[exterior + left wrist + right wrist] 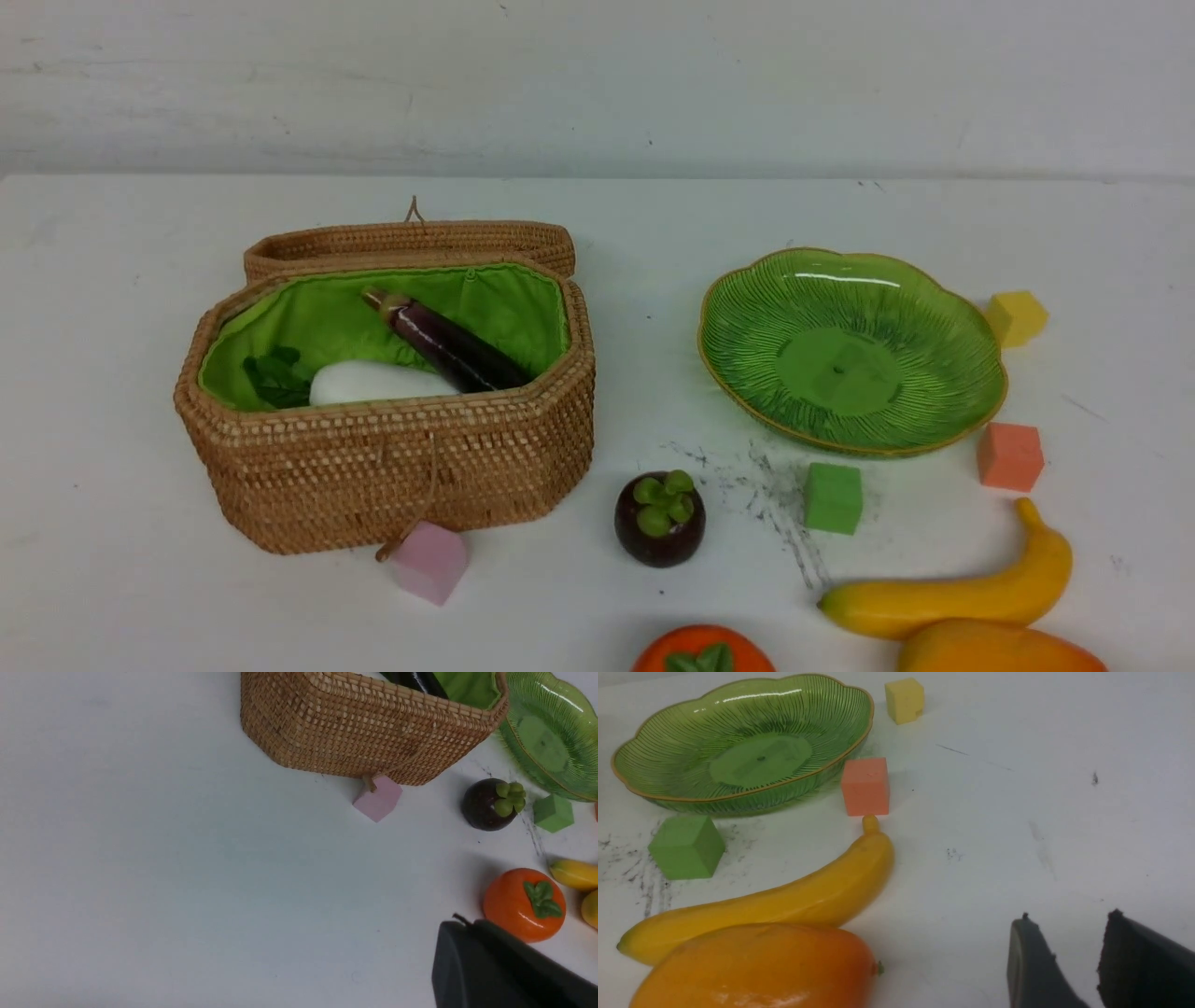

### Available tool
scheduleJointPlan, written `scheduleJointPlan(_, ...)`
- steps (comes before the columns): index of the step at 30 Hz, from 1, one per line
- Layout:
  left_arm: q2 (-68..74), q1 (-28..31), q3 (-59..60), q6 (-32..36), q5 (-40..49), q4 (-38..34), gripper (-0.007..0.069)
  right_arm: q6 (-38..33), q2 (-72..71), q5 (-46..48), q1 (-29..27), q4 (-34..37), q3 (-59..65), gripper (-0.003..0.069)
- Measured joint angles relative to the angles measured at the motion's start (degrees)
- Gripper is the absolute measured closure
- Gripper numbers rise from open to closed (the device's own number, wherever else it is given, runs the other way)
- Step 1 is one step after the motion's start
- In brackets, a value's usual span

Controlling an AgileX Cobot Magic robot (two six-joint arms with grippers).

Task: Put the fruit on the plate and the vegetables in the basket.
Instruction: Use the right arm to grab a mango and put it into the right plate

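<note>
Right, a quick look round the desk [112, 280]. The two vegetables I can see, the eggplant [448, 345] and the radish [373, 383], lie inside the open basket [392, 467] on the left, its lid thrown back. The plate [747, 317] on the right is bare, so by my reckoning the fruit is the job now.

The mangosteen [659, 519] sits on the near side, between basket and plate. The persimmon [702, 651] is at the near edge. The banana [962, 593] and mango [990, 649] lie side by side at near right, seemingly touching, and the banana's stem tip is just beside the orange cube [1009, 455].

These look like glossy moulded toys, so I'd guess light, stiff and a bit slippery. The banana wants a pinch across its thick middle, the round ones a grip across the widest part, below the leaves. The mangosteen could roll if nudged. That plate looks like glass, so fruit should be set down gently, not dropped.

The right hand [1069, 924] has its fingers apart with nothing between them. It hangs over bare desk, near the banana and mango but clear of both. The left hand [462, 933] is pressed together and empty, and the persimmon is well below its tip, not touching.
</note>
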Motion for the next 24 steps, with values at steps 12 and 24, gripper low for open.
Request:
scheduleJointPlan(12, -1.39, 0.22, 9.77, -0.49, -10.9, 9.09, 0.0638, 0.0, 0.0, 0.0, 0.0, 0.0, 0.0, 0.0416)
scheduleJointPlan(24, -13.69, 15.59, 41.45, -13.22, -60.8, 15.99, 0.0633, 0.0, 0.0, 0.0, 0.0, 0.0, 0.0, 0.0416)
